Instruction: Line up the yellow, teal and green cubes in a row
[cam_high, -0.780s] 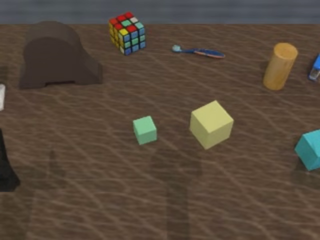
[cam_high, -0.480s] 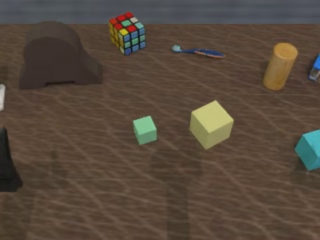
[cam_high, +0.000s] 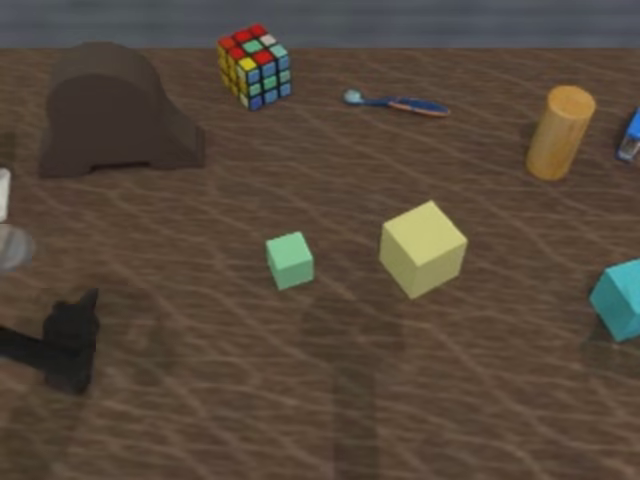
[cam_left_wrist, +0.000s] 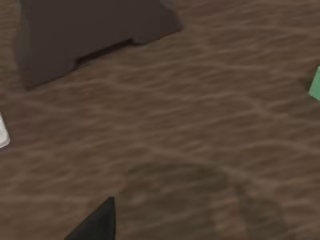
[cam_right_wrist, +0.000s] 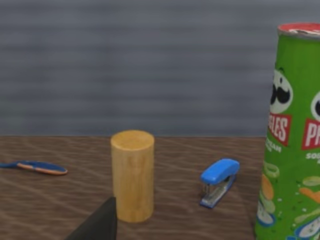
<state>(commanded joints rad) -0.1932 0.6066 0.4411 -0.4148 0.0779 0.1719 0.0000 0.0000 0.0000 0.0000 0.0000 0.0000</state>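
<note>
The pale yellow cube (cam_high: 422, 248) sits near the table's middle, turned a little. The small mint green cube (cam_high: 289, 260) lies apart to its left, and its edge (cam_left_wrist: 316, 85) also shows in the left wrist view. The teal cube (cam_high: 620, 298) rests at the right edge, partly cut off. My left gripper (cam_high: 75, 335) hovers low at the left side, well left of the green cube and holding nothing. Only a dark tip of my right gripper (cam_right_wrist: 97, 226) shows in its wrist view, which faces the far right corner. It is out of the top view.
A dark brown arched block (cam_high: 110, 110) stands at the back left. Along the back lie a multicoloured puzzle cube (cam_high: 254, 66), a toothbrush (cam_high: 398, 103), an orange-yellow cylinder (cam_high: 560, 132) and a blue stapler (cam_high: 630, 135). A tall green crisps can (cam_right_wrist: 292, 135) stands by the stapler.
My left arm has swung in from the left edge, so its gripper now reaches further right over the table. The three cubes have not moved.
</note>
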